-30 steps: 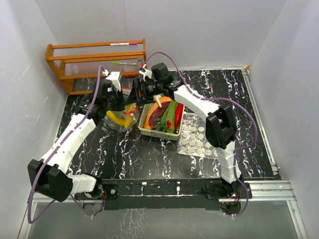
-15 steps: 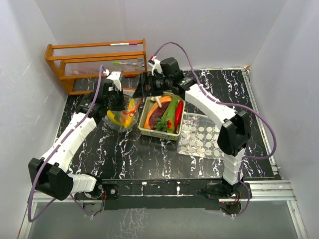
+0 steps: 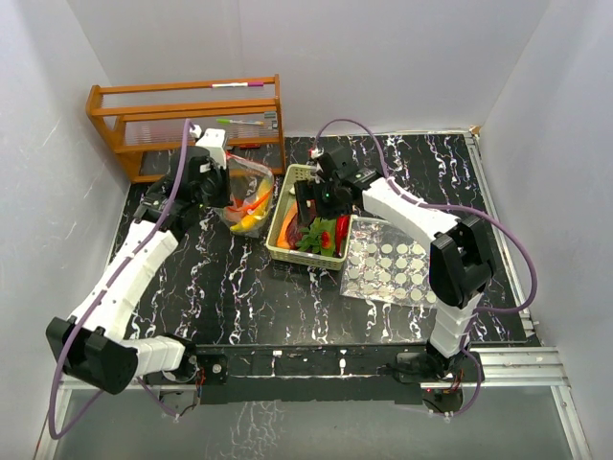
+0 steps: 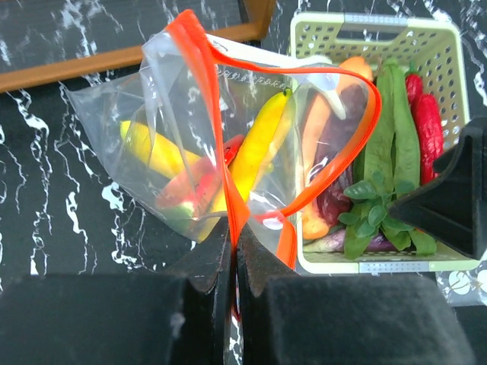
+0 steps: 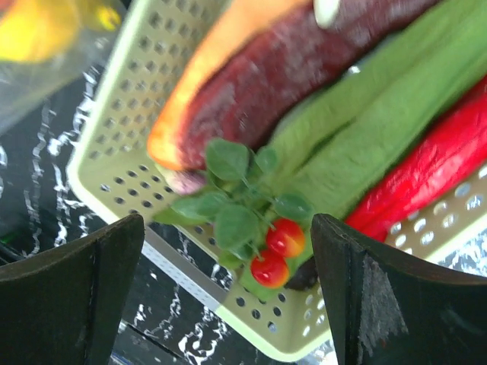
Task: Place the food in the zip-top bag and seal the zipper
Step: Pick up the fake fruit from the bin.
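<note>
Left jaws pinch the bag (image 4: 106, 114); right jaws gape over basket (image 5: 125, 114).

I saw the clear plastic zip-top bag (image 4: 114, 114) edged with a bright orange zipper band, a yellow toy banana (image 4: 255, 144) showing through it. The pale green perforated plastic basket (image 4: 449, 46) held long green pods (image 4: 396, 129), a red chilli (image 4: 428, 129) and a dark purple aubergine (image 5: 289, 68). The tabletop (image 3: 287, 297) was black with white marble veining.
</note>
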{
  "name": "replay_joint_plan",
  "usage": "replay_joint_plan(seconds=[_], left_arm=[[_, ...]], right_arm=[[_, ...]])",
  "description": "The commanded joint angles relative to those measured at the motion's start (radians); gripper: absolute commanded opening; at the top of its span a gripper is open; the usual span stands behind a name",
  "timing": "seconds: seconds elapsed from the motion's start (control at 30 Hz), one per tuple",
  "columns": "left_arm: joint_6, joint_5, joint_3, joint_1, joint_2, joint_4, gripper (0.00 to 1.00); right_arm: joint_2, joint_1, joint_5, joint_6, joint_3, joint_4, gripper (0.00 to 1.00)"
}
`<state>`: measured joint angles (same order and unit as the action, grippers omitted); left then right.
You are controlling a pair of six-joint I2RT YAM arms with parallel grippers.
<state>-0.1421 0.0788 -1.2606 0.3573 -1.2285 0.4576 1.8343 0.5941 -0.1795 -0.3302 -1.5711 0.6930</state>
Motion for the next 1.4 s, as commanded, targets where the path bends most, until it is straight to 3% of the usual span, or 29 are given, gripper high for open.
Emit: replay_joint_plan(seconds=[0.0, 0.17, 0.33, 0.7, 0.77, 0.87, 1.07, 1.37], left_arm=[[0.014, 0.013, 0.012, 0.003, -0.036, -0.002, 0.0], [0.029, 0.018, 0.012, 0.005, -0.052, -0.02, 0.0], [0.016, -0.002, 0.027, 0.004, -0.052, -0.033, 0.0], [0.016, 0.0, 0.029, 0.004, -0.052, -0.033, 0.0], [0.015, -0.003, 0.033, 0.004, -0.051, -0.034, 0.0], [0.014, -0.004, 0.035, 0.003, -0.051, -0.034, 0.0], [0.015, -0.005, 0.036, 0.004, -0.049, -0.037, 0.0], [0.016, -0.002, 0.04, 0.004, -0.041, -0.037, 0.0]], right_arm=[[-0.081, 0.008, 0.074, 0.014, 0.049, 0.017, 0.92], [-0.081, 0.014, 0.077, 0.02, 0.097, 0.024, 0.87], [-0.054, 0.014, 0.062, 0.017, 0.13, 0.009, 0.7], [-0.025, 0.015, 0.039, 0.02, 0.175, -0.031, 0.64], [-0.021, 0.015, 0.03, 0.017, 0.186, -0.044, 0.56], [-0.022, 0.015, 0.033, 0.015, 0.191, -0.053, 0.35], [-0.049, 0.016, 0.033, 0.021, 0.132, -0.027, 0.13], [-0.168, 0.016, 0.002, 0.035, -0.059, 0.027, 0.11]])
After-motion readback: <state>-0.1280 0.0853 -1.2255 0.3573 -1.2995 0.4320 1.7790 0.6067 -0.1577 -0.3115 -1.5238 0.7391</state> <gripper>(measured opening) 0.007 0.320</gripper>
